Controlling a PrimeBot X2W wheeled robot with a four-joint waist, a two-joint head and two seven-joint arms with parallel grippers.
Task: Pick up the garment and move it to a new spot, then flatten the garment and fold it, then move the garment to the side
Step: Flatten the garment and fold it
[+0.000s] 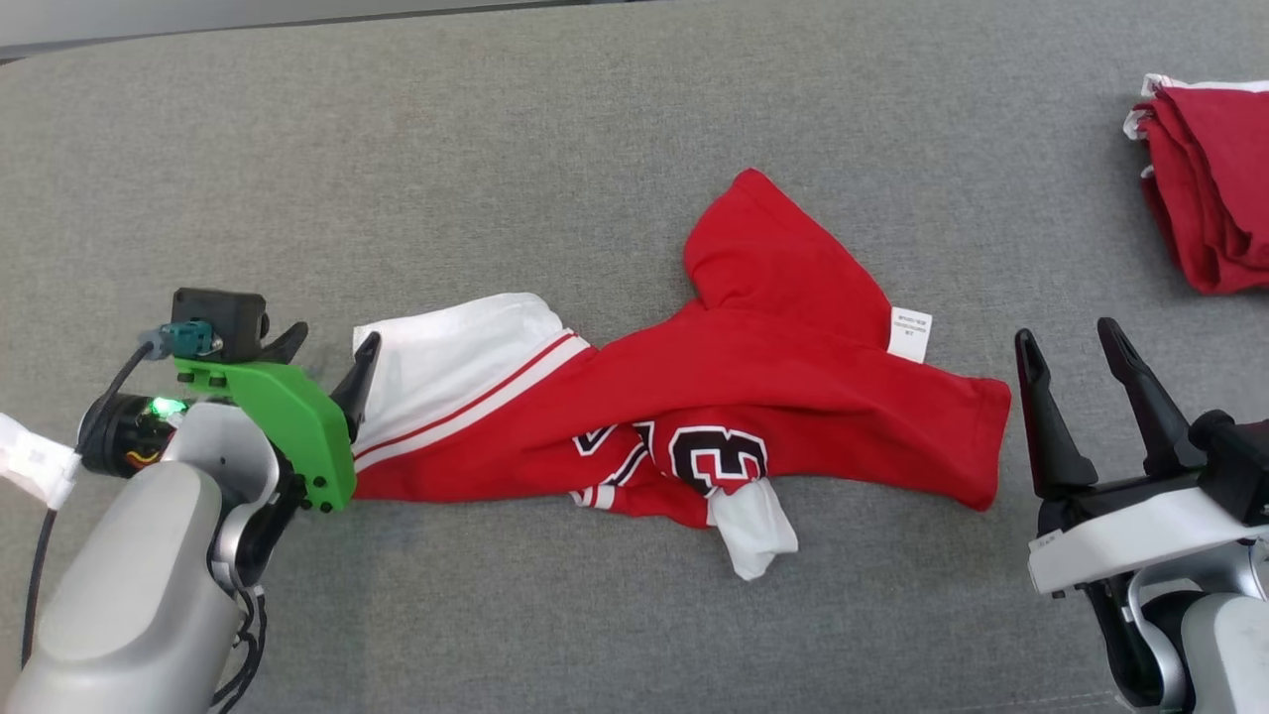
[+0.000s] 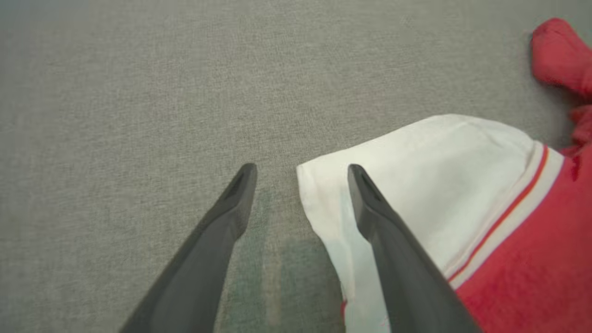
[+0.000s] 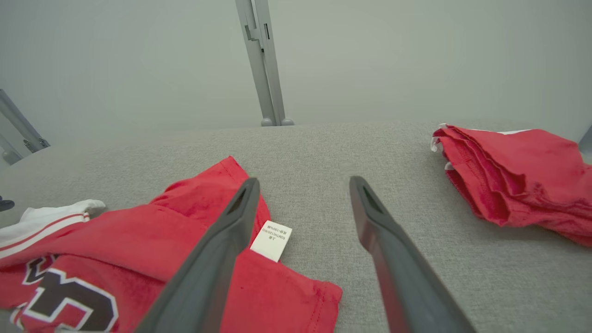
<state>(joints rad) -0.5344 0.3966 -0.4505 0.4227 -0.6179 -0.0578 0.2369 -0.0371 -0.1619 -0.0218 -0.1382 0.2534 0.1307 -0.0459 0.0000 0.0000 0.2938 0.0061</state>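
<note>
A red garment (image 1: 773, 397) with white sleeves and a black number lies crumpled across the middle of the grey surface; a white care label (image 1: 910, 333) sticks out near its right end. My left gripper (image 1: 332, 349) is open at the garment's left end, one finger over the white sleeve (image 2: 439, 185), the other over bare fabric surface. In the left wrist view the left gripper (image 2: 301, 175) holds nothing. My right gripper (image 1: 1071, 342) stands open just right of the garment's red hem (image 3: 296, 296), empty, fingers apart in the right wrist view (image 3: 303, 185).
A folded stack of red garments (image 1: 1210, 178) lies at the far right, also seen in the right wrist view as a red pile (image 3: 513, 175). The grey padded surface (image 1: 496, 149) stretches bare behind the garment. A metal post (image 3: 263, 60) rises beyond its far edge.
</note>
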